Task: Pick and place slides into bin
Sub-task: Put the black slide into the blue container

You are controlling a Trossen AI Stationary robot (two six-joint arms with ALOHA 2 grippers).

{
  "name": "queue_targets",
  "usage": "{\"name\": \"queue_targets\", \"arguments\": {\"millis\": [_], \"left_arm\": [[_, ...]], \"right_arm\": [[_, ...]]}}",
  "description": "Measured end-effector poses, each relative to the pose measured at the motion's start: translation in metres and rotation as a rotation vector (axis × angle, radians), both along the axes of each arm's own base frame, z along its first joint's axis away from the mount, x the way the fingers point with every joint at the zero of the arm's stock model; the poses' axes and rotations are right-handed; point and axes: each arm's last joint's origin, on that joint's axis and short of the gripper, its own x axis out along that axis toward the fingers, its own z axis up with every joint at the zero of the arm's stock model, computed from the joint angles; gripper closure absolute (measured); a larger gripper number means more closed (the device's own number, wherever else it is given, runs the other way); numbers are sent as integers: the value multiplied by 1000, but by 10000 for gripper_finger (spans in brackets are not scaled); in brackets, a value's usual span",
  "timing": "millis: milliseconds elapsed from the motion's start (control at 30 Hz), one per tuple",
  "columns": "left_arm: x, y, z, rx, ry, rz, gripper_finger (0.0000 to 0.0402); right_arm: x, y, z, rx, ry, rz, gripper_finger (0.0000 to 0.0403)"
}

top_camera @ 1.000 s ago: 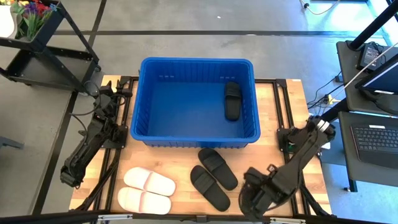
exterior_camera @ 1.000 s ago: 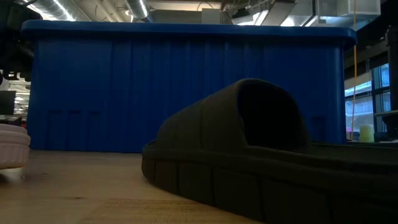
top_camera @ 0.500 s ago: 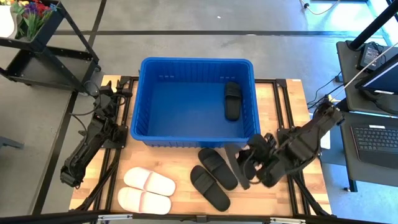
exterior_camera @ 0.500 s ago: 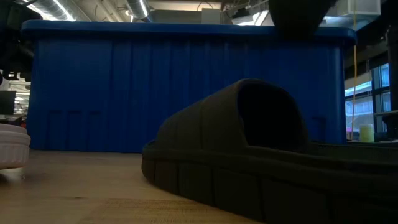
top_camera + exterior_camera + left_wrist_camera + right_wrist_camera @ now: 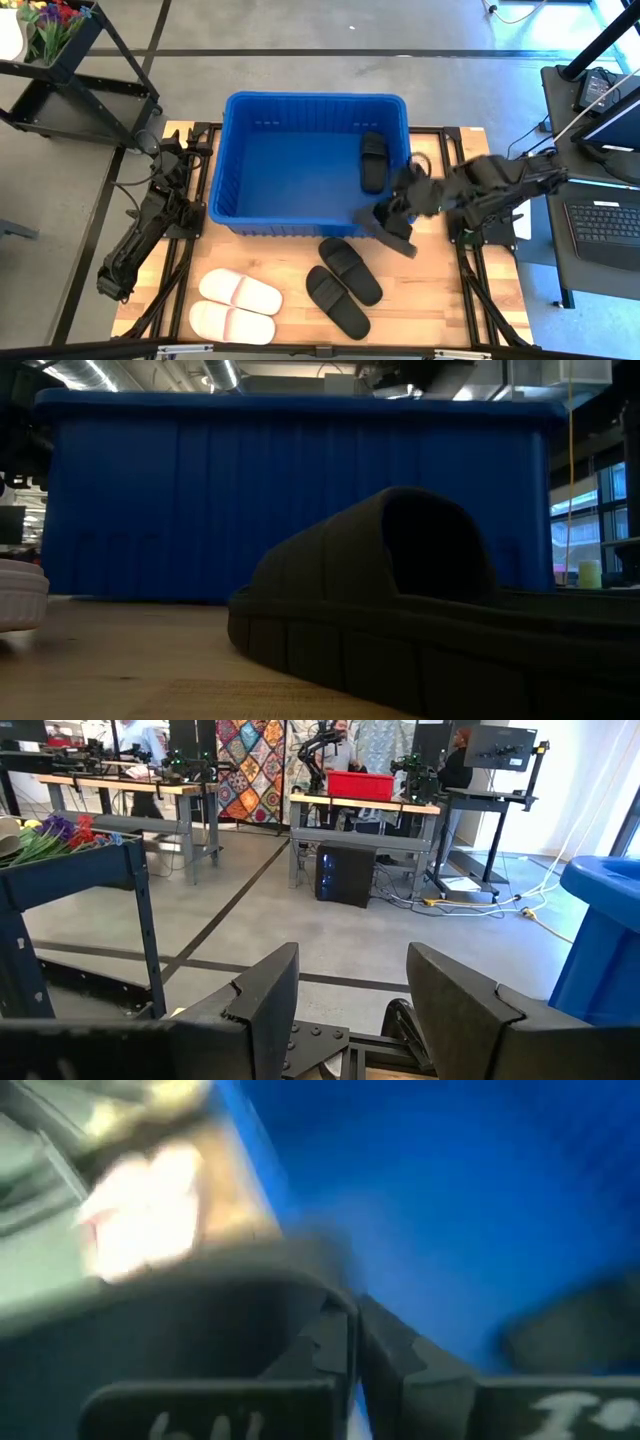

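Observation:
The blue bin (image 5: 300, 160) stands at the table's far middle, with one black slide (image 5: 373, 160) lying on its floor. My right gripper (image 5: 398, 208) is shut on a second black slide (image 5: 385, 230), held above the bin's near right corner. Two more black slides (image 5: 350, 270) (image 5: 337, 301) and two pale slides (image 5: 240, 291) (image 5: 230, 322) lie flat on the table near the front. My left gripper (image 5: 345, 990) is open and empty at the table's left side. In the low view a black slide (image 5: 400, 600) lies in front of the bin (image 5: 300, 500). My right gripper pinches the black slide between its two fingers (image 5: 320, 1330), reaching level from the table's right side. The gripper itself hides which part it has. The slide (image 5: 362, 218) is lifted clear of the table, tilted, and crosses the bin's near rim.
A dark rack with flowers (image 5: 60, 60) stands beyond the table's far left corner. A desk with a laptop (image 5: 600, 215) stands at the right. Bare wood (image 5: 440, 300) shows at the table's near right.
My right gripper has risen from the table's near edge and gone toward the far edge, to the bin's near right corner. It has carried the black slide, lifted clear of the table. The bin and the other slides have stayed where they were.

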Motion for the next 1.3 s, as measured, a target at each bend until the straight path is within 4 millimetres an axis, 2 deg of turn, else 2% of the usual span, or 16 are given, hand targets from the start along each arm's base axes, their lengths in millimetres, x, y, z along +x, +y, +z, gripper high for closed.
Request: {"name": "queue_targets", "arguments": {"millis": [233,400,533,733,933,1100,1300], "left_arm": [[0,0,0,0,0,0,218],[0,0,0,-1,0,0,218],[0,0,0,-1,0,0,218],[0,0,0,-1,1,0,218],[0,0,0,-1,1,0,218],[0,0,0,-2,1,0,218],[0,0,0,-2,1,0,218]], "right_arm": [[4,-25,17,-148,-117,24,390],[12,-54,13,-407,-19,-115,390],[32,-81,-1,-505,101,-202,390],[79,-126,-52,-588,381,-208,390],[126,-164,-130,-630,696,-108,390],[149,-186,-193,-629,894,-7,390],[167,-202,-239,-652,961,73,390]]}}
